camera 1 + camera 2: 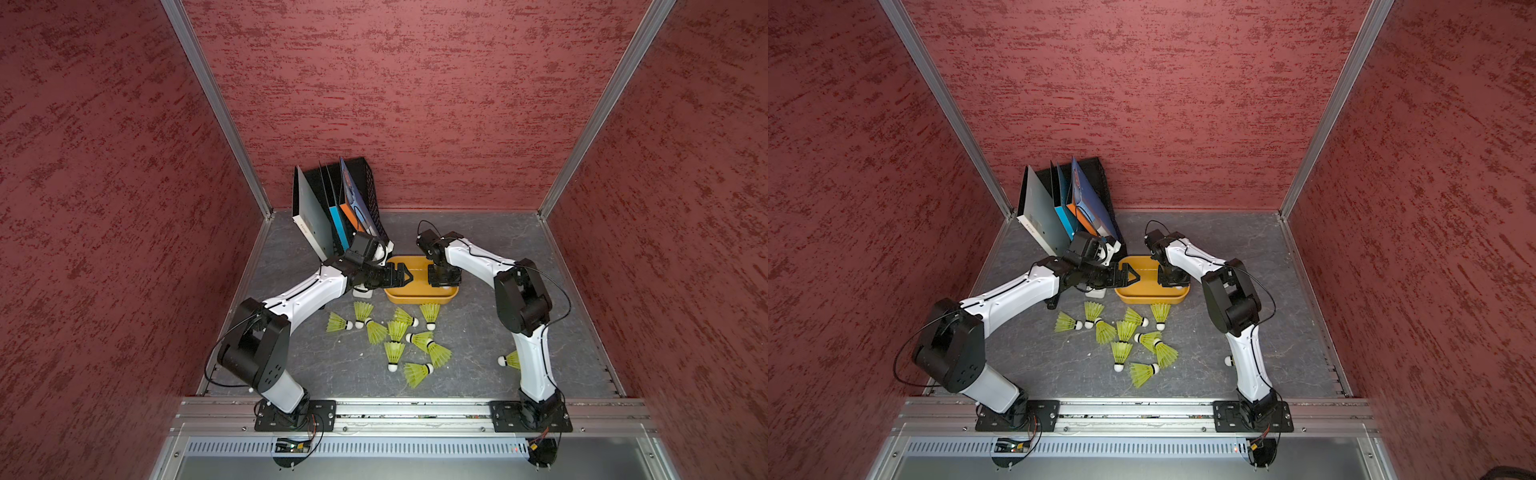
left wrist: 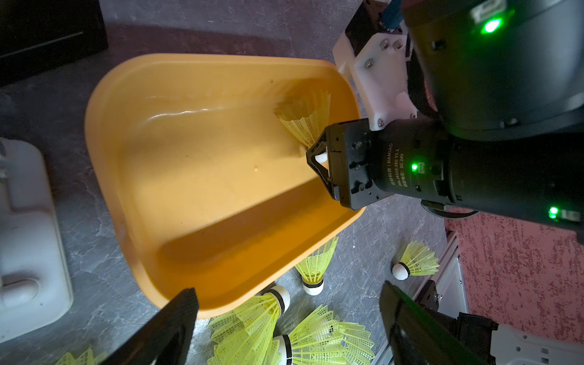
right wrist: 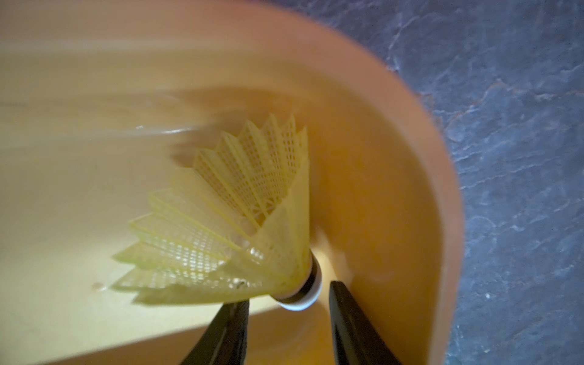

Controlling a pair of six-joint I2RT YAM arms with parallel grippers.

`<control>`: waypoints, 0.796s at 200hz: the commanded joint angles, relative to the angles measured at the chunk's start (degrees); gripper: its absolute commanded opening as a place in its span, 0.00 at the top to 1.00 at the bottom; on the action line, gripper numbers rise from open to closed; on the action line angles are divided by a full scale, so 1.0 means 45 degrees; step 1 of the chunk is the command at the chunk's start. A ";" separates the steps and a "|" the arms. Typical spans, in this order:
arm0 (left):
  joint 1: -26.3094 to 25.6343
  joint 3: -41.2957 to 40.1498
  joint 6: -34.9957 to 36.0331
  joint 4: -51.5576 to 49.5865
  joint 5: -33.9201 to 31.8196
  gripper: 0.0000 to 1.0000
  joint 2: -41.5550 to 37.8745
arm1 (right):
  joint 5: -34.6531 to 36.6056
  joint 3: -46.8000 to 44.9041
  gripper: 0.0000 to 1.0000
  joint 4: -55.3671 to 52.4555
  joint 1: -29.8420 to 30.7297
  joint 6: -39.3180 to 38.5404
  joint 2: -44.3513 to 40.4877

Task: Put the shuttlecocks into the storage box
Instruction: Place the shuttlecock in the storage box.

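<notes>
Release of one neon yellow-green plastic shuttlecock [image 3: 227, 221] inside the shallow orange-yellow plastic storage box [image 1: 415, 300], which sits toward the back edge of the grey desk [image 1: 478, 332]. The right gripper [image 3: 286, 294] reaches into the box's right end; its jaws stand apart on either side of the white cork, apparently without pinching it, and the shuttlecock lies on the box floor against the end wall. The left gripper [image 2: 286, 289] hovers empty over the box's left rim, jaws spread wide. The other loose shuttlecocks [image 1: 397, 330] lie scattered between the box and the desk's front edge, one [image 1: 510, 360] apart beside the right arm.

Hazards, as judged: the mesh skirt may catch on a finger [image 3: 234, 331] as the arm lifts, dragging the light shuttlecock back over the rim; a finger pressed against the end wall may shift or tip the box; both grippers sit close over one box and may collide.
</notes>
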 commanded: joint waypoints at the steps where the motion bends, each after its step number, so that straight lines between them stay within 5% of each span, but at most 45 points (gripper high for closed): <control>1: -0.0108 -0.0184 -0.0048 0.0191 -0.0105 0.06 -0.0354 | 0.0179 0.0362 0.54 -0.0221 -0.0055 0.0274 -0.0490; 108: -0.0741 -0.1332 -0.0383 -0.0385 -0.0916 0.06 -0.1847 | -0.0474 0.0149 0.39 -0.0455 0.0035 0.0861 -0.2576; 159: -0.2658 -0.2918 -0.0634 -0.1507 -0.2470 0.06 -0.4037 | -0.1779 -0.2585 0.29 0.1400 0.0541 0.0618 -0.5838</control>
